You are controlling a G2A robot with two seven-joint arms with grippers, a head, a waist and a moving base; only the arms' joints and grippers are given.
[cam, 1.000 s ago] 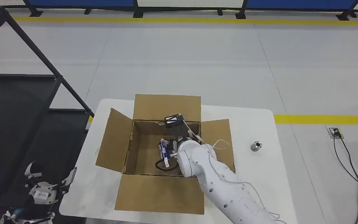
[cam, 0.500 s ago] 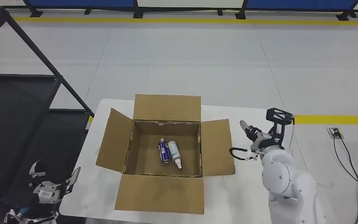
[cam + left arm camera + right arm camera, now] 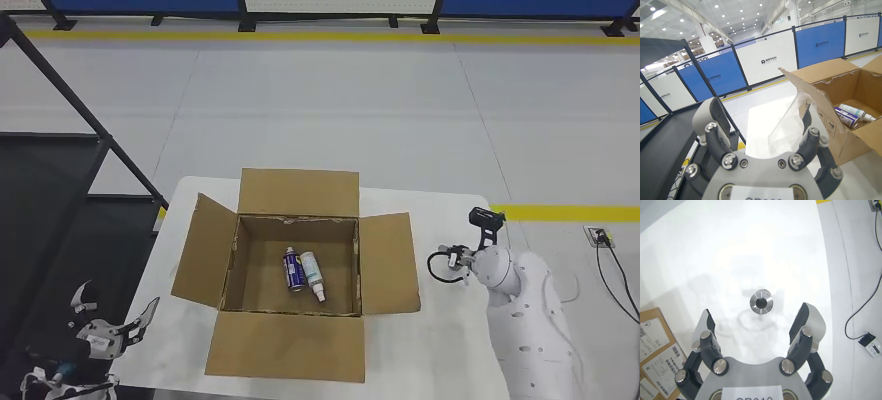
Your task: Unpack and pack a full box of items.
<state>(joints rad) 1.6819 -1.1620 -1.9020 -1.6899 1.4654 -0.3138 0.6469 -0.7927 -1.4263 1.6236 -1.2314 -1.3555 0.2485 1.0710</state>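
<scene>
The cardboard box (image 3: 298, 190) takes up the middle of the white bench (image 3: 450, 215), all four flaps folded outward. Its far flap reaches past the bench's back edge, its near flap runs almost to the front edge, and its left flap stands tilted up close to the left edge. That leaves only thin margins on those three sides. The right flap lies flatter, and past it a bare strip of bench runs to the right edge, the widest free room on the surface.

Inside the box, on its floor near the middle, a blue can (image 3: 291, 270) and a white spray bottle (image 3: 313, 273) lie side by side, touching or nearly so. There is bare cardboard all round them.

A small metal cylinder (image 3: 761, 304) stands upright on the right strip, apart from the right flap's edge.

The right arm rises from the bench's front right corner with its wrist turned down over that strip. The right fingers (image 3: 798, 321) are spread wide and hold nothing, hanging above the cylinder, which shows just ahead of their tips.

The left arm sits low, off the bench's front left corner beside the black rack (image 3: 100, 140). It points towards the back, tilted upward, with the box off to its right. The left fingers (image 3: 719, 113) are wide open and empty. A strip of clear film (image 3: 789, 117) hangs from the box's left flap.
</scene>
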